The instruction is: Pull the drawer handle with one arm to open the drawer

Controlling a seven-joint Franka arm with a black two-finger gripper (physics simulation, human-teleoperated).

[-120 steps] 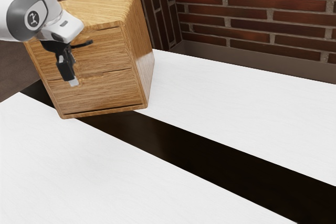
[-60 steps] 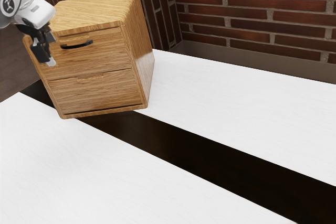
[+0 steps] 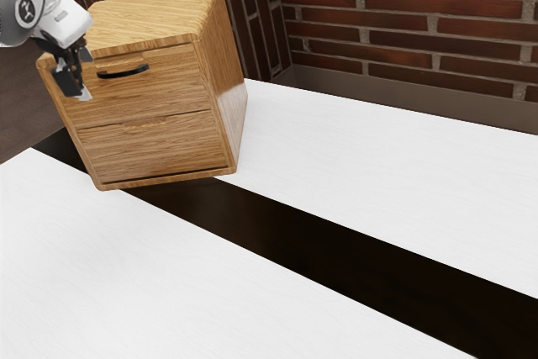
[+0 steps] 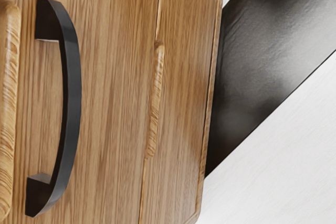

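One curved black handle (image 3: pixel 123 71) on wood-grain drawer (image 3: pixel 160 81); nearby fingers' (image 3: pixel 76 83) opening cannot be told.

Arm (image 3: pixel 29 7) mostly beyond exterior view's edge

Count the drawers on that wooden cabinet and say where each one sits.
2. The upper drawer carries the black handle. The lower drawer sits directly beneath it on the cabinet front. The cabinet's far sides are hidden.

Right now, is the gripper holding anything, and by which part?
Nothing is held. The gripper sits at the exterior view's left of the handle, apart from it.
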